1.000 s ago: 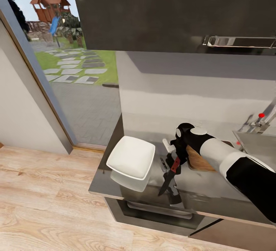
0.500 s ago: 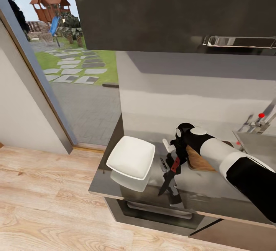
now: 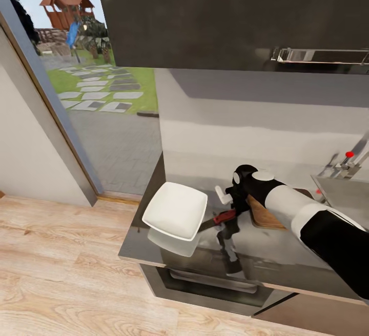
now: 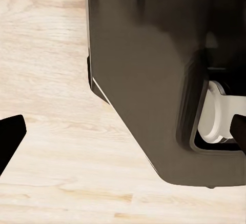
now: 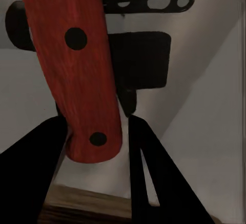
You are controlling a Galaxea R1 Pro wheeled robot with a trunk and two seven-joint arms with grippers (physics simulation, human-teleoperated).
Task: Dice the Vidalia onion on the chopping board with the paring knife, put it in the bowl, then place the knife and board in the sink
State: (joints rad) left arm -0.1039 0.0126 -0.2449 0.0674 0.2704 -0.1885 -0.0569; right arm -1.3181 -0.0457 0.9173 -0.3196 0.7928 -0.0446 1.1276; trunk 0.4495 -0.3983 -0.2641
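Left wrist view: floor and robot body
A dark glossy housing [image 4: 154, 80] with a white part [image 4: 218, 114] hangs over light wood floor [image 4: 46, 106].

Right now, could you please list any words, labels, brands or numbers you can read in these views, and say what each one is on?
None: no readable text in these views.
The knife handle carries two dark rivets, no lettering.
The bowl, board, countertop and upper cabinet are plain.
The tap's red knob is unmarked.
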